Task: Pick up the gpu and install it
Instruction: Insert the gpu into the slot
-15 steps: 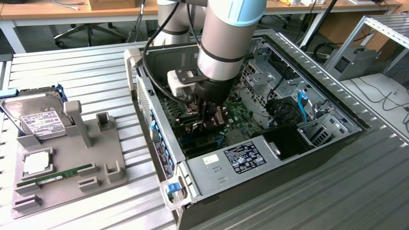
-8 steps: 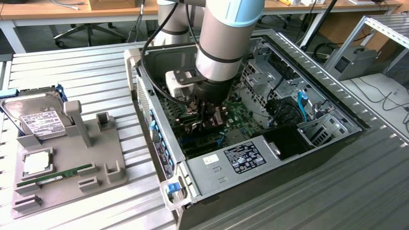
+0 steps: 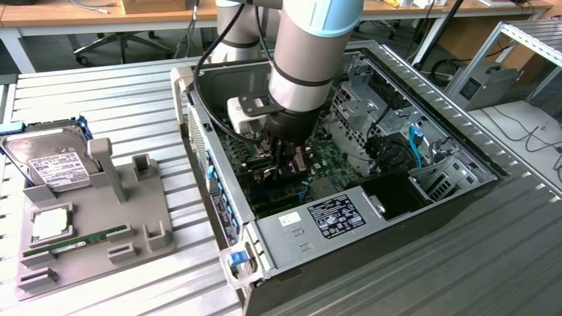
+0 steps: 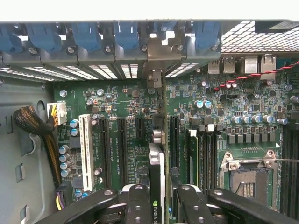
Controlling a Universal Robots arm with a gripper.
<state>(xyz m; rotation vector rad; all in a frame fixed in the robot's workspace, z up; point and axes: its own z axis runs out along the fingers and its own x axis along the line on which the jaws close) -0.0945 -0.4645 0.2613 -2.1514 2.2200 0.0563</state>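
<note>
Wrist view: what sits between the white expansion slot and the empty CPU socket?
In the wrist view, the gpu stands edge-on between the white slot and the CPU socket, held in the tool, with dark slots on either side.

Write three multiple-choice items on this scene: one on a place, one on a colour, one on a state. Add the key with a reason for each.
1. Where is the thin flat graphics card with the silver end bracket?
A. on the grey tray
B. inside the open metal computer case, above the green motherboard
C. on the slatted table

2. What colour are the plastic slot clips along the case's rear wall?
A. red
B. yellow
C. blue

3. How do the jaws stand?
A. wide open and empty
B. closed on the card
C. closed on a cable

Key:
1 B, the card hangs edge-on over the board's slots.
2 C, the row of clips is blue in the wrist view.
3 B, the jaws press both faces of the card.
</note>
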